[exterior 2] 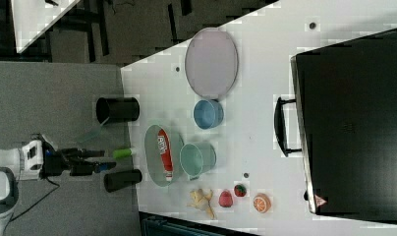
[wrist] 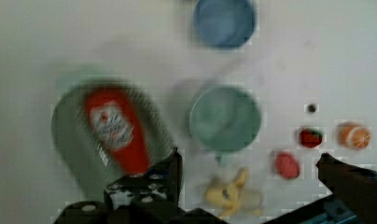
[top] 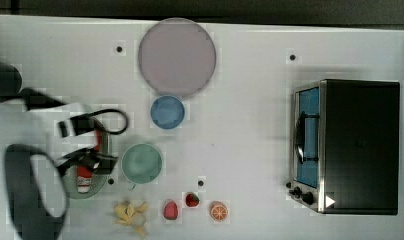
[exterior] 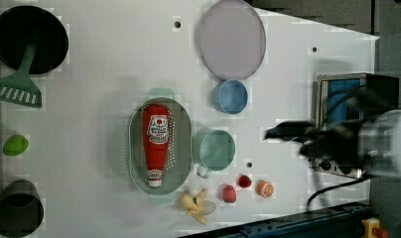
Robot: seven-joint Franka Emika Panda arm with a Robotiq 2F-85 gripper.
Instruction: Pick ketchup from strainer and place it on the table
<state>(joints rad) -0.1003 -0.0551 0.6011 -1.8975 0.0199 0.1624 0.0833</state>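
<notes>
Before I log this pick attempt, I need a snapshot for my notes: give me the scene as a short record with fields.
target: ketchup, lying lengthwise in the strainer, cap toward the left view's bottom
gripper: gripper open, above the scene, holding nothing
contact: none; ketchup not yet grasped
beside strainer: green cup at the left view's right, blue bowl beyond it
loose items: banana, two strawberries and an orange slice near the left view's bottom
table: table, white, with bare area at the left view's left of the strainer
task stage: pick not started
</notes>
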